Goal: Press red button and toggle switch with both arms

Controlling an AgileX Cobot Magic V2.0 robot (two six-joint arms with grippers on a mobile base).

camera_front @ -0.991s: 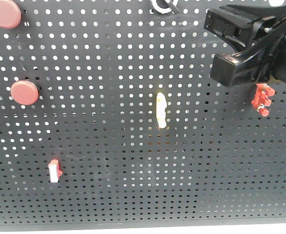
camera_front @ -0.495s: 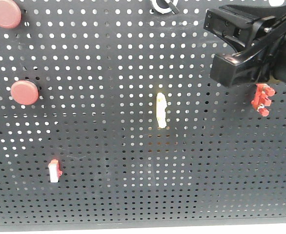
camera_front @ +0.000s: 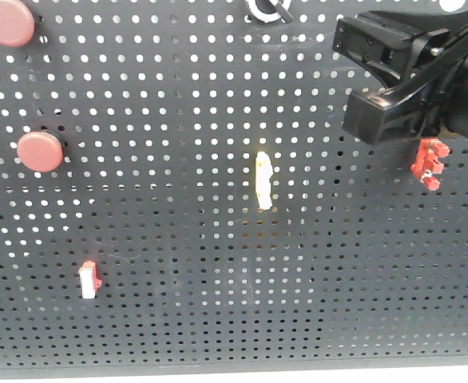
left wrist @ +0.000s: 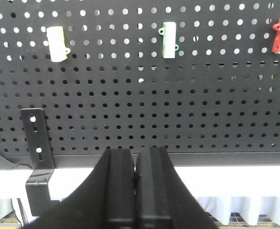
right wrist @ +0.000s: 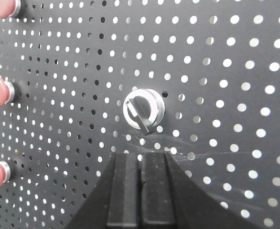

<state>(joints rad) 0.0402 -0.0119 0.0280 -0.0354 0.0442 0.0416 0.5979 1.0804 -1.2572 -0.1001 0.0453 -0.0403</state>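
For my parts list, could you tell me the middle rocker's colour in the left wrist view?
Green rocker, clearest there.

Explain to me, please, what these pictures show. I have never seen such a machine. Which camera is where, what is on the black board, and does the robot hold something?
It is a robot with two arms facing an upright black pegboard. One camera looks at the board from the front; one sits on each wrist, looking past its own gripper.

In the front view, the right gripper is at the upper right, just above a small red switch block. Two red buttons are on the left, a yellowish switch is in the middle, and a red and white switch is lower left.

The right wrist view shows its shut gripper below a silver knob. The left gripper is shut too, below white and green switches. Neither holds anything.
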